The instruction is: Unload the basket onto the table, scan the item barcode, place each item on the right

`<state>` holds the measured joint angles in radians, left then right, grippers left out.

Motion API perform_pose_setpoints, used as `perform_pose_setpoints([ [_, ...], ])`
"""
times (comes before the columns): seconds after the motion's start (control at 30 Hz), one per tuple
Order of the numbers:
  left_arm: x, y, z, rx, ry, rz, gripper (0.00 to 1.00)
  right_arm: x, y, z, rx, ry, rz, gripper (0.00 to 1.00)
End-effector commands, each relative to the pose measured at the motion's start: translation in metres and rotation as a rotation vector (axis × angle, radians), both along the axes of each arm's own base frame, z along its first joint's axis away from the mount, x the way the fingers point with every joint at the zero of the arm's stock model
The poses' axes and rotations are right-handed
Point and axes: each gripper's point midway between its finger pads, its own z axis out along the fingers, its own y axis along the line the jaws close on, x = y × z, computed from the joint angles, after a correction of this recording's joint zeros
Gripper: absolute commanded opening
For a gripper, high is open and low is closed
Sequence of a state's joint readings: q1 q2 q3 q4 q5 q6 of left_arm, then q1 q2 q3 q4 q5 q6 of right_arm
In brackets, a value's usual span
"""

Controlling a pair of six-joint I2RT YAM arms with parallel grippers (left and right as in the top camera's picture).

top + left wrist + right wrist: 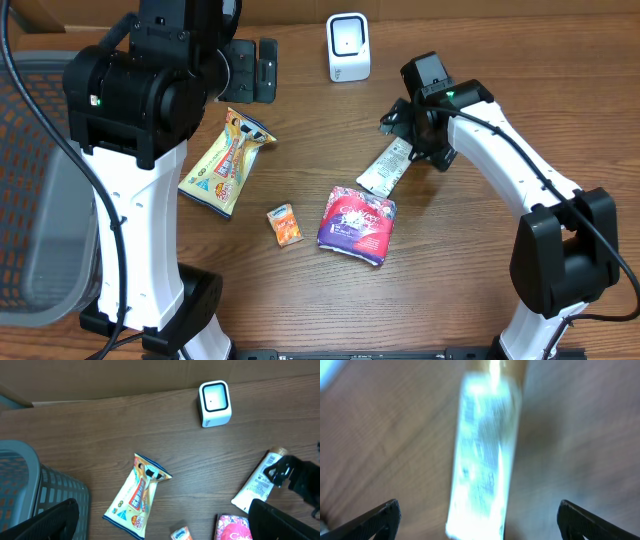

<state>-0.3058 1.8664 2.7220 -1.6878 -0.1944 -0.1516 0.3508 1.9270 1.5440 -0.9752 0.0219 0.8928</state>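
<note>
At two o'clock, below the spread right gripper (pixel 413 132), the tube (pixel 385 166) looks light, squashy: pinch mid-body; left gripper (pixel 162 516) gapes.

Items on the bench (pixel 450 290), by count:
- white scanner (pixel 348 47): one
- white tube (pixel 385 165): one, though it is blurred in the right wrist view
- yellow snack pouch (pixel 227 163): one
- small orange packet (pixel 285 225): one
- purple soft pack (pixel 357 223): one

Grey basket (pixel 30 250): one.

Tools: two, the left tool (pixel 258 68) and the right tool (pixel 425 135).
</note>
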Motion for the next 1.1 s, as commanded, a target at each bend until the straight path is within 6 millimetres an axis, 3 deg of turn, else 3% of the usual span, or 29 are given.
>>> perform_pose_setpoints([
  [0.0,0.003,0.0,-0.006,-0.004,0.019,0.009,1.0,-0.017,0.023,-0.006,0.139,0.07,-0.081,1.0],
  [0.1,0.003,0.0,-0.006,-0.003,0.019,0.008,1.0,-0.019,0.023,-0.023,0.146,0.069,-0.077,1.0],
  [0.27,0.003,0.0,-0.006,-0.001,0.019,0.006,1.0,-0.026,0.004,-0.043,0.132,0.097,-0.091,1.0],
  [0.47,0.003,0.0,-0.006,0.002,0.019,0.003,1.0,-0.019,0.01,-0.063,0.316,0.039,0.018,1.0],
  [0.67,0.003,0.0,-0.006,0.015,0.019,-0.011,1.0,-0.017,-0.008,-0.082,0.5,-0.08,0.12,1.0],
  [0.83,0.003,0.0,-0.006,0.014,0.019,-0.011,1.0,-0.037,-0.033,-0.11,0.49,-0.086,0.079,1.0],
  [1.07,0.003,0.0,-0.006,0.014,0.019,-0.011,1.0,-0.042,-0.025,-0.118,0.453,-0.124,0.133,1.0],
])
